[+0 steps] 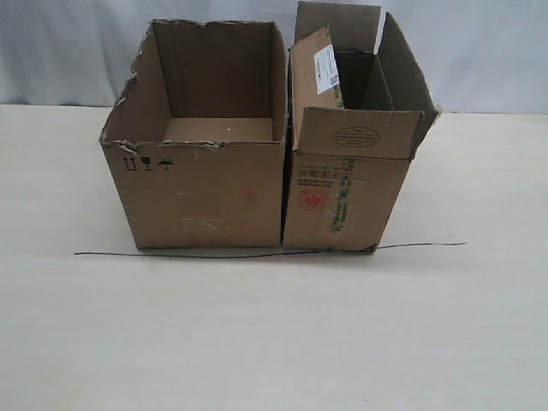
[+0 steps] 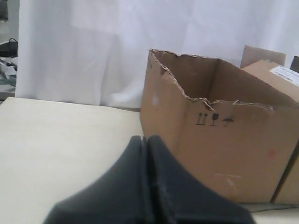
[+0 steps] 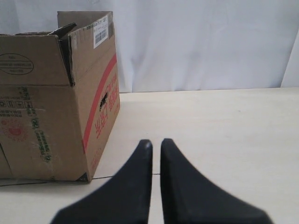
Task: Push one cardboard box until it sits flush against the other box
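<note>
Presently, entries as follows.

1. The cardboard box (image 1: 205, 193): wide, ragged rim, centre-left of the exterior frame, standing on the tabletop (image 1: 274, 342).
2. The other box (image 1: 342, 201): taller, flaps up, centre-right, directly beside item 1. Only a thin dark seam shows between their side walls; I cannot tell whether they touch along the full height.
3. My left end effector (image 2: 147, 140): clenched on nothing, apart from the wide carton.
4. My right end effector (image 3: 153, 143): fingers drawn together to a slit, empty, clear of the tall carton.
5. A thin dark wire (image 1: 214, 254): lies along the foot of both fronts.

Step in hand, by my judgement: the closing stage of the push, likely complete.

Next move calls for: only if the seam proves open, a short, level nudge low on the wide carton's outer wall, toward frame right.
</note>
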`<state>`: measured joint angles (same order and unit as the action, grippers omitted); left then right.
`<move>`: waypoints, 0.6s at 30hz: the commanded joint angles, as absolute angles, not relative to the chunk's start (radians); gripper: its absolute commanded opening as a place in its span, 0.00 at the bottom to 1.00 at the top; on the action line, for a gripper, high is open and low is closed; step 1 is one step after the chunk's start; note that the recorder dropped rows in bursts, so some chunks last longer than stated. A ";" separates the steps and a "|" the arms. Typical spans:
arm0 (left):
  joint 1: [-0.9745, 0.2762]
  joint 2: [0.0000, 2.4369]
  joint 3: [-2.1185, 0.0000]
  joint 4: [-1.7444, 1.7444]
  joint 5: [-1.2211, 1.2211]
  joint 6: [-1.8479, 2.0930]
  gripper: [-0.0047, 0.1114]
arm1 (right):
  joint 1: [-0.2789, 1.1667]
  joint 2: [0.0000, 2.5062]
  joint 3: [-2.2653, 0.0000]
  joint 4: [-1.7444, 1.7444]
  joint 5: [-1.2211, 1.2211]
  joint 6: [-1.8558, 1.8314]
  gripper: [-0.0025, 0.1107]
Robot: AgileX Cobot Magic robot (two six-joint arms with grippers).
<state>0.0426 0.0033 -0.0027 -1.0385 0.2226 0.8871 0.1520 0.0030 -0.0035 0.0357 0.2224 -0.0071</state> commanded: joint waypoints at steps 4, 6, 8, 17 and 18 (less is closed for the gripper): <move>0.035 0.000 0.000 -0.329 0.189 0.184 0.04 | 0.155 0.000 0.000 0.037 0.216 -0.008 0.07; 0.035 0.000 0.000 -0.095 0.189 -0.034 0.04 | 0.155 0.000 0.000 0.037 0.216 -0.008 0.07; 0.033 0.000 0.000 -0.076 0.189 -0.013 0.04 | 0.155 0.000 0.000 0.037 0.216 -0.008 0.07; -0.093 0.000 0.000 -0.090 0.189 0.111 0.04 | 0.155 0.000 0.000 0.037 0.216 -0.008 0.07; -0.093 0.000 0.000 -0.090 0.189 0.111 0.04 | 0.155 0.000 0.000 0.037 0.216 -0.008 0.07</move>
<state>-0.0816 0.0033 -0.0027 -0.0945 0.1970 0.1038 0.1520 0.0030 -0.0035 0.0357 0.2224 -0.0071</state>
